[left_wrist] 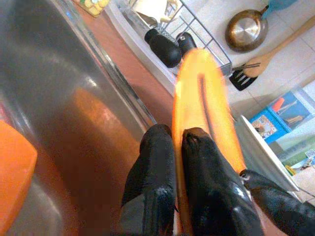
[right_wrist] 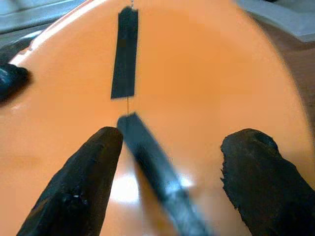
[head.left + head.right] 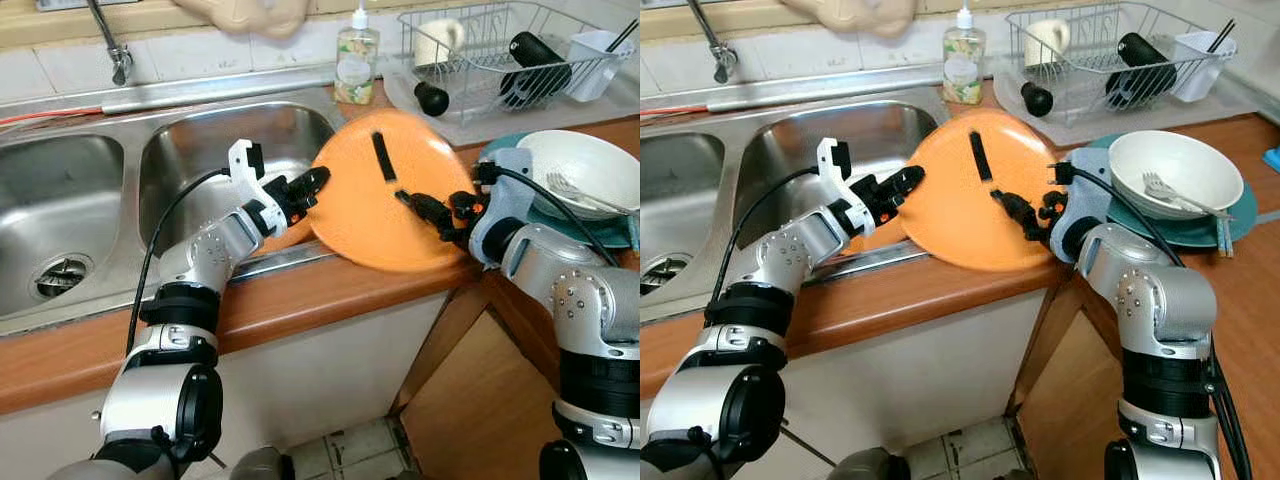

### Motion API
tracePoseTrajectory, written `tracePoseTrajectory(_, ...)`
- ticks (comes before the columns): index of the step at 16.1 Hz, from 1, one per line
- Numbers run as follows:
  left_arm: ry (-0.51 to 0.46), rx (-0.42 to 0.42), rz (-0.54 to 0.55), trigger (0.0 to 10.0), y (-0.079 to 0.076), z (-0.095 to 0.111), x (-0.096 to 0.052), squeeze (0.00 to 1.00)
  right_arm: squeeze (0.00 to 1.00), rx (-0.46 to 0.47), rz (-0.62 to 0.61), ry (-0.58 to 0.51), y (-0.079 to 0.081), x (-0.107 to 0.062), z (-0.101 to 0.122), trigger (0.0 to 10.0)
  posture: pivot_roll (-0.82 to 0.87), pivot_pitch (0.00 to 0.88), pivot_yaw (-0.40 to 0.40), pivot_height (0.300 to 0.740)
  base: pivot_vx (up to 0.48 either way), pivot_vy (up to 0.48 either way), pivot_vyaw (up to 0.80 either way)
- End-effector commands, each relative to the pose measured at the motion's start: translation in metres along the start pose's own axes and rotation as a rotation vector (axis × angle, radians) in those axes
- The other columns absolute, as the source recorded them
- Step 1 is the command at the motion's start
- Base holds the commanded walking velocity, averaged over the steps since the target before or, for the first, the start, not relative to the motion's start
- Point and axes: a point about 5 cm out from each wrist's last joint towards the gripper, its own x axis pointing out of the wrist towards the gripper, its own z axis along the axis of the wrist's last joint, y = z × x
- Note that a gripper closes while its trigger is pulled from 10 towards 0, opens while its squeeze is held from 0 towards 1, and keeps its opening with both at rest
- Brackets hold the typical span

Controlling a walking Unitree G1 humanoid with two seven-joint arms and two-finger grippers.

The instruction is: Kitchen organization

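Left gripper (image 3: 318,180): fingers (image 1: 206,196) pinched together on the near-left rim of the orange plate (image 3: 400,215); one finger on each face, seen edge-on in the left wrist view.

Orange plate: tilted up on edge over the counter edge (image 3: 330,290), between the two grippers, just beside the right basin of the steel sink (image 3: 200,150). A black strip lies on its upper face.

Right gripper (image 3: 430,210): fingers (image 2: 74,191) spread apart, holding nothing, tips resting against or just off the plate's upper face; contact cannot be told. The plate's far rim lies ahead of these fingers.

Judgement: the left arm alone carries the plate; the right is nearer the dish rack.

Beyond the right fingers: white bowl (image 3: 580,170) with fork on a teal plate.

Farther: soap bottle (image 3: 356,60), wire dish rack (image 3: 500,50).
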Motion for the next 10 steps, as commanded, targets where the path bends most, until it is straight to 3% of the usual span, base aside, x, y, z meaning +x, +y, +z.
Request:
tracePoseTrajectory(1,-0.008,0.023,0.012,0.0,-0.002,0.003,0.000,0.00,0.00,-0.028,0.045,-0.018,0.008,-0.002,0.006,10.0,-0.04,0.000,0.071,0.716,0.000,0.000,0.00)
tracePoseTrajectory(7,-0.141,-0.043,0.053,0.0,0.004,0.029,-0.015,0.00,0.00,-0.083,0.135,-0.071,0.018,-0.010,0.023,10.0,-0.03,0.000,0.060,0.716,0.000,0.000,0.00)
tracePoseTrajectory(10,-0.259,-0.078,0.091,0.0,0.008,0.052,-0.034,0.00,0.00,-0.118,0.219,-0.117,0.032,-0.013,0.035,10.0,-0.03,0.000,0.056,0.716,0.000,0.000,0.00)
